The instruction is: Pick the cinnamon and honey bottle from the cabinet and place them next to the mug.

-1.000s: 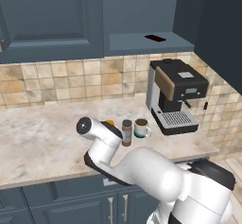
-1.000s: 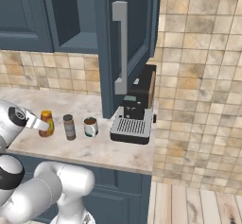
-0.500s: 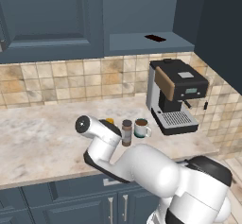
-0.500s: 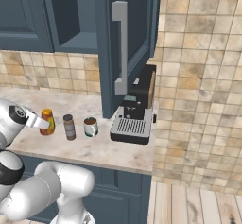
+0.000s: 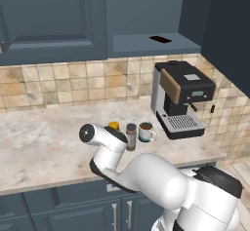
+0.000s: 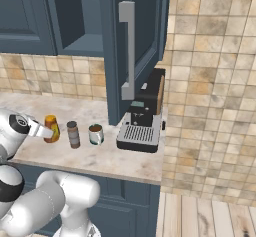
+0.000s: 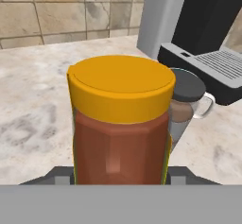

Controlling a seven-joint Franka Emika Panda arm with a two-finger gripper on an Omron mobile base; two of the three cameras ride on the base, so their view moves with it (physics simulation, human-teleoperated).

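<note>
Shifted a little since the earlier frames, the honey bottle (image 6: 51, 128) sits upright between the fingers of the gripper (image 6: 46, 131), which is closed on it, at the counter (image 5: 44, 147). Just beside it stands the cinnamon (image 6: 73, 134), then the mug (image 6: 95, 134) with dark liquid.

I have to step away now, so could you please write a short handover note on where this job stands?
Gripper: shut on the honey bottle, low over the counter, beside the cinnamon.
Cinnamon: upright on the counter, next to the mug.
Cabinet: shelf niche open, nothing of the job in it.
Done: cinnamon placed; honey bottle brought over.
Left: whether the bottle stands on the counter yet is hard to tell; let go, pull the arm back.
</note>
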